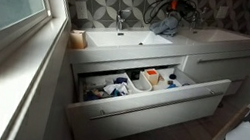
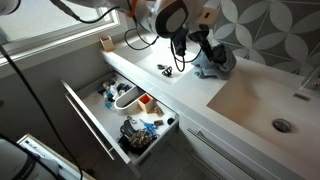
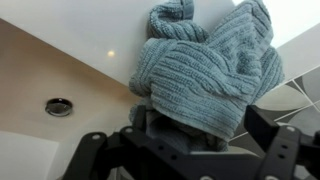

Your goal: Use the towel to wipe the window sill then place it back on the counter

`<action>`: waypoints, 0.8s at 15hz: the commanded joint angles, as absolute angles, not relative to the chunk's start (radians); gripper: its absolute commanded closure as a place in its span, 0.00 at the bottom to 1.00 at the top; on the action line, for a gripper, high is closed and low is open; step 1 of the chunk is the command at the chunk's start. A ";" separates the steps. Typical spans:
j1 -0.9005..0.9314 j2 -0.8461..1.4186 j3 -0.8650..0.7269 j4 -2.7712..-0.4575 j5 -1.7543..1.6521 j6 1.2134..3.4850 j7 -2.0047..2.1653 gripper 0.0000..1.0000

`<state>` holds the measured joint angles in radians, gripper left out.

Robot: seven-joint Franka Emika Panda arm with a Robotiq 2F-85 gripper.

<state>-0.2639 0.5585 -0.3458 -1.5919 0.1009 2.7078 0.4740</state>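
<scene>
Towel [image 3: 205,75] lay bunched on the counter [image 2: 172,88] at the sink [image 3: 50,75] edge, below the tiled wall. Gripper [image 3: 187,142] stood at it, fingers [image 3: 88,150] spread wide on either side. Drawer [image 2: 120,112] was open.

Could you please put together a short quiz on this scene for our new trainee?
1. True or false: the drawer under the sink is shut.
2. Where does the blue-grey towel lie? A) on the window sill B) on the counter beside the sink C) in the drawer
3. Fill in: in the wrist view, the fingers of the gripper stand ___ (open or shut), with the towel just ahead of them.

Key: 1 false, the drawer is pulled out and full of items; 2 B; 3 open.
</scene>
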 commanded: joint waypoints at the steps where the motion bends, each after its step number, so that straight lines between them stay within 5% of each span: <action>1: -0.243 0.656 -0.401 -1.522 0.057 2.721 0.508 0.00; 12: -0.382 0.900 -0.235 -1.270 0.129 2.848 0.288 0.00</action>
